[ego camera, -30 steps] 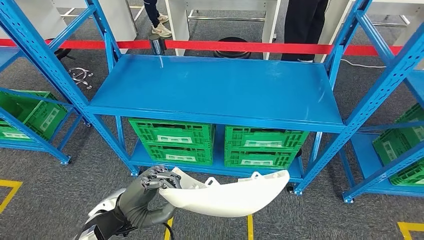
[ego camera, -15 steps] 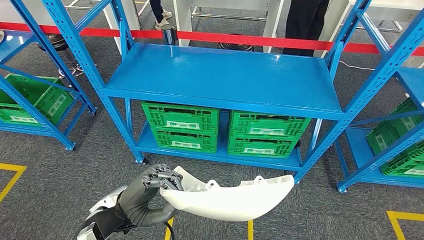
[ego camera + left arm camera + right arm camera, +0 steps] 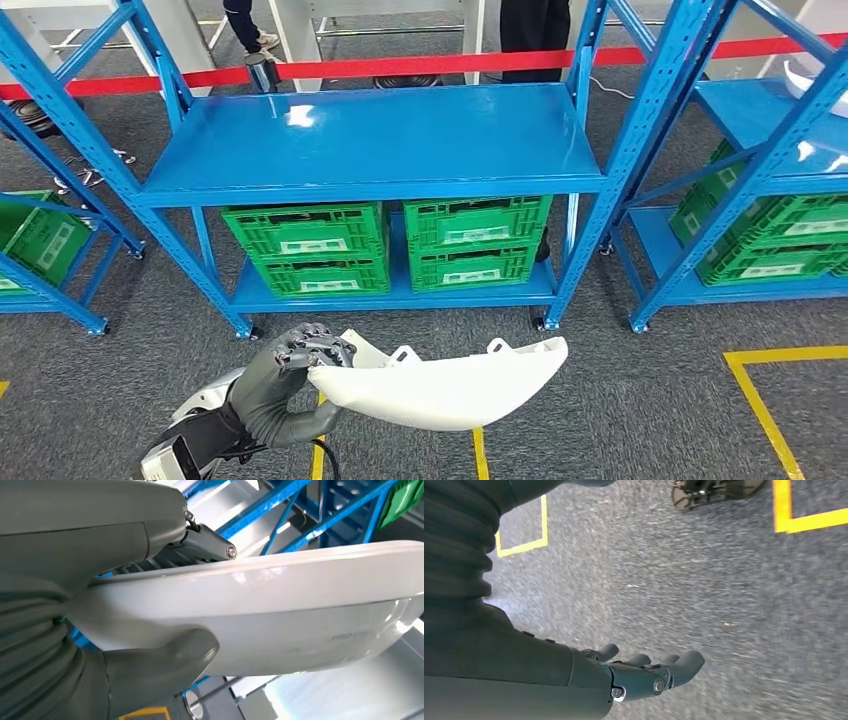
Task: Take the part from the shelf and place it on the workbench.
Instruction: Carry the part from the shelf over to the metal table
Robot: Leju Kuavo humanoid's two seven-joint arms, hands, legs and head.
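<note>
A: What did the left hand have?
B: It gripped one end of the white part, held above the carpet in front of the blue shelf.
A: And the right hand?
B: It held nothing, fingers loosely apart, over the carpet.

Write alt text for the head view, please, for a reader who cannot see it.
The robot's left hand holds a long white curved part by one end, above grey carpet. Ahead stands a blue shelf with green crates underneath.
</note>
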